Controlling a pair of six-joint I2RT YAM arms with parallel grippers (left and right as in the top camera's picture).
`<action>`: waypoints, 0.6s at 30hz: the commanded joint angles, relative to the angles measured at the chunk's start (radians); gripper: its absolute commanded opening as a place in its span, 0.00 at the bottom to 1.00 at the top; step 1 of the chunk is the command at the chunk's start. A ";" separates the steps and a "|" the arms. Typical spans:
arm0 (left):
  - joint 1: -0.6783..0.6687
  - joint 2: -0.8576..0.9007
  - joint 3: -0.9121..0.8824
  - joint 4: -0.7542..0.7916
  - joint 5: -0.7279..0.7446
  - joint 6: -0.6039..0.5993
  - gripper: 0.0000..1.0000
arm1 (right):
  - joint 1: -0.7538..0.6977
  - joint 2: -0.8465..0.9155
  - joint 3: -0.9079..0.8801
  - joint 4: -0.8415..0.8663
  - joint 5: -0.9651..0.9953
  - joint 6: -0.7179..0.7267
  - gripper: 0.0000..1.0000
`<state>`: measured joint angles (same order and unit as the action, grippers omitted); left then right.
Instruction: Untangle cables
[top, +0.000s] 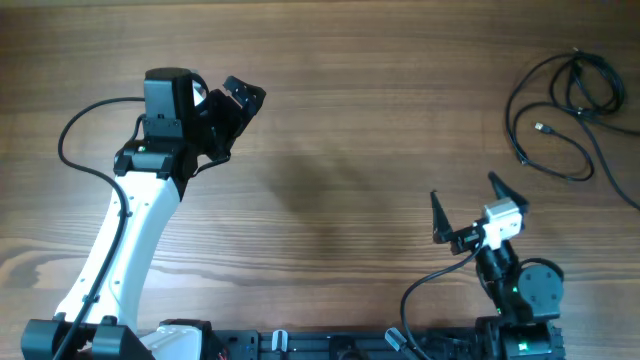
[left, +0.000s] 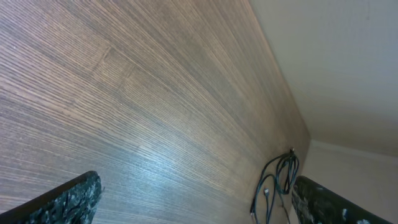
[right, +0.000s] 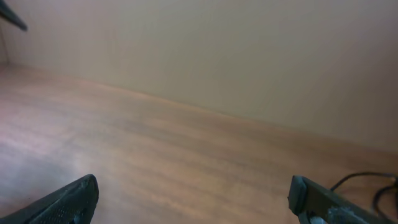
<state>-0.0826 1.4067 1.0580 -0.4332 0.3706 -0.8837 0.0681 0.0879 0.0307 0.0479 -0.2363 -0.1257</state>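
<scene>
Wood-grain brown, the surface (top: 330, 120) carries the cables (top: 578, 88) only towards 2 o'clock in the overhead view, close to its far right corner and well apart from both arms. They lie as thin black cords in overlapping loops, one tight bundle at the far end and wider loops trailing towards the near side, with a small plug end (top: 541, 127) lying inside one loop. The crossings look loose rather than knotted, so I judge no untangling has been done. The left end effector (top: 228, 120) hangs at about 10 o'clock, released and empty. Its fingers are spread wide and turned across the surface towards the cords, which is why the left wrist view catches the cables (left: 277, 180) small and distant between the two pads. The right end effector (top: 463, 188) sits at about 3 o'clock, raised near its base, likewise released with nothing between its fingers. In its wrist view only a short run of cable (right: 360, 179) shows at the right edge. With the jaws parted, either arm looks ready for a first grasp. The right one is much the nearer, and I judge it the likelier to reach the coil, probably taking a single outer loop rather than the bundle.
</scene>
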 joint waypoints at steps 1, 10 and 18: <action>-0.002 -0.013 0.009 0.002 -0.006 0.020 1.00 | -0.004 -0.071 -0.026 -0.027 -0.042 0.023 1.00; -0.002 -0.013 0.009 0.002 -0.006 0.020 1.00 | -0.004 -0.083 -0.026 -0.026 -0.042 0.021 1.00; -0.002 -0.013 0.009 0.002 -0.006 0.021 1.00 | -0.004 -0.083 -0.026 -0.026 -0.042 0.021 1.00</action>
<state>-0.0826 1.4067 1.0580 -0.4332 0.3706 -0.8837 0.0681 0.0189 0.0063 0.0193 -0.2615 -0.1173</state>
